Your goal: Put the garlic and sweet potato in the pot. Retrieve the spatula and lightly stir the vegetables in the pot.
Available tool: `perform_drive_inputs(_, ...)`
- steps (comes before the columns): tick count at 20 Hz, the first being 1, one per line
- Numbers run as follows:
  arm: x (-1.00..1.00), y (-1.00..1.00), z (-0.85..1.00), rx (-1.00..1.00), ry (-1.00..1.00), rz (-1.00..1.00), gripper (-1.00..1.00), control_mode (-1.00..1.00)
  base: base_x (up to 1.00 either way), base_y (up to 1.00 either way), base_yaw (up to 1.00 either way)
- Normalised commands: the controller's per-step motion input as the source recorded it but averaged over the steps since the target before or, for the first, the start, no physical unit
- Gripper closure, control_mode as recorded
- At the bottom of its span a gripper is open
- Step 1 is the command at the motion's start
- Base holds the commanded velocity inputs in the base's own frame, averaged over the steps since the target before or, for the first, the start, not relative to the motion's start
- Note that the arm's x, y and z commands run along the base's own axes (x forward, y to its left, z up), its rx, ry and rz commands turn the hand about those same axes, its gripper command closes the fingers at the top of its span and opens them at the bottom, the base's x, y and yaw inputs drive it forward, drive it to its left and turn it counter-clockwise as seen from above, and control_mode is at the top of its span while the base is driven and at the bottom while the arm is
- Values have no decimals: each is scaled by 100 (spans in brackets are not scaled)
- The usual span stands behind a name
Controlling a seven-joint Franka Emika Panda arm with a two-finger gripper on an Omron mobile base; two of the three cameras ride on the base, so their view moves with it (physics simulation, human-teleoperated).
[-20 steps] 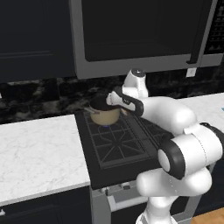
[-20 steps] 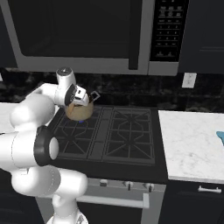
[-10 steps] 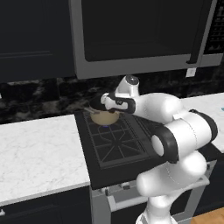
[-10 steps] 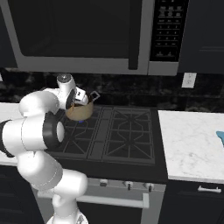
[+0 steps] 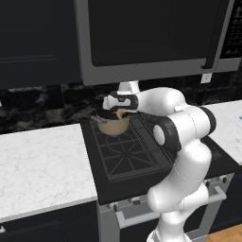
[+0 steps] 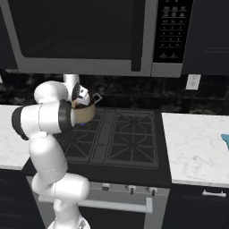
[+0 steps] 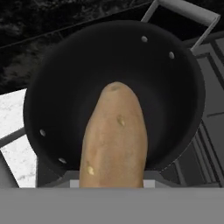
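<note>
The orange-brown sweet potato (image 7: 114,135) hangs lengthwise just above the open mouth of the pot (image 7: 183,70), and the gripper (image 5: 118,113) is shut on it. The fingers are hidden behind the tuber in the hand view. The tan-gold pot (image 5: 113,126) stands on the back left burner of the stove, its grey handle (image 7: 188,11) pointing away; it shows beside the arm (image 6: 86,115) in the right base view. Its dark inside looks bare where it is visible. The garlic is out of view. A light blue bit of the spatula (image 6: 225,141) lies at the far right counter edge.
The black stove top (image 5: 137,156) has cast grates around the pot. A microwave (image 6: 89,36) hangs low over the stove, close above the hand. White marble counters (image 5: 38,165) run left and right (image 6: 192,147) of the stove. A dark backsplash stands behind.
The hand has swung left with the sweet potato and now sits over the pot's mouth. The pot has stayed in place.
</note>
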Motion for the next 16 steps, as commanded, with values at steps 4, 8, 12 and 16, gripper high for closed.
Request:
perform_drive_inputs(4, 55, 16, 0, 0, 12, 0, 100, -100, 0, 0, 0)
perform_drive_inputs(8, 54, 11, -8, 0, 2, -1, 100, -100, 0, 0, 0)
perform_drive_inputs(12, 44, 6, -19, 0, 3, -1, 100, -100, 0, 0, 0)
perform_drive_inputs(16, 37, 1, -36, 0, 5, -1, 100, -100, 0, 0, 0)
